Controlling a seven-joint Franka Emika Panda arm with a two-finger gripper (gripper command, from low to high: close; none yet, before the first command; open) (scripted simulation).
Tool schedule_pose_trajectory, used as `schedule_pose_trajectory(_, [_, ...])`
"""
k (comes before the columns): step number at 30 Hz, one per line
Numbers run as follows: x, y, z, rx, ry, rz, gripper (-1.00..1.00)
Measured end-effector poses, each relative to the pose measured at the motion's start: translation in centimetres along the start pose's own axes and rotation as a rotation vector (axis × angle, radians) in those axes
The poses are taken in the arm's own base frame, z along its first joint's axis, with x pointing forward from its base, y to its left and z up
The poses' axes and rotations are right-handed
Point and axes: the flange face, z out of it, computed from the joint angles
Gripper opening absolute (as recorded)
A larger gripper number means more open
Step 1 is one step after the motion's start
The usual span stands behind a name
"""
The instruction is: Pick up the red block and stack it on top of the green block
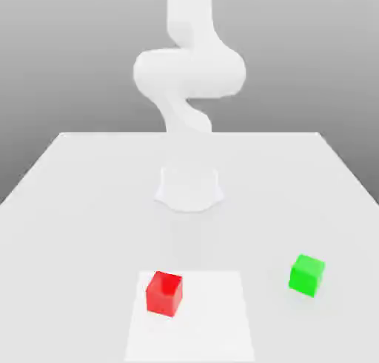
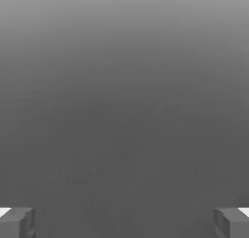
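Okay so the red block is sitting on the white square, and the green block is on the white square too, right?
Not quite: the exterior view shows the green block off the white square, on the table.

No text, label, brand, number or sign can be read in either view.
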Motion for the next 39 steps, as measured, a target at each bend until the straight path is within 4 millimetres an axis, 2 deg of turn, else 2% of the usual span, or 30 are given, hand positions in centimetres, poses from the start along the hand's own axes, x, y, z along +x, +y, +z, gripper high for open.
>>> schedule_pose_trajectory(4, [-1.4, 2.9, 10.3, -0.122, -0.095, 0.053, 0.0])
schedule_pose_trajectory(9, [-4.8, 8.2, 20.7, -0.266, -0.201, 0.117, 0.0])
schedule_pose_trajectory(14, [-9.8, 15.0, 28.7, -0.412, -0.302, 0.181, 0.0])
schedule_pose_trajectory(18, [-14.5, 21.2, 33.0, -0.532, -0.38, 0.235, 0.0])
schedule_pose_trajectory(20, [-16.6, 23.7, 34.6, -0.574, -0.406, 0.253, 0.0])
schedule_pose_trajectory(25, [-19.3, 26.4, 38.4, -0.586, -0.416, 0.255, 0.0])
schedule_pose_trajectory(26, [-19.7, 26.9, 39.0, -0.587, -0.416, 0.255, -1.0])
schedule_pose_trajectory(33, [-19.8, 27.0, 39.2, -0.587, -0.415, 0.255, -1.0])
schedule_pose_trajectory(39, [-17.4, 24.4, 35.2, -0.587, -0.415, 0.255, -1.0])
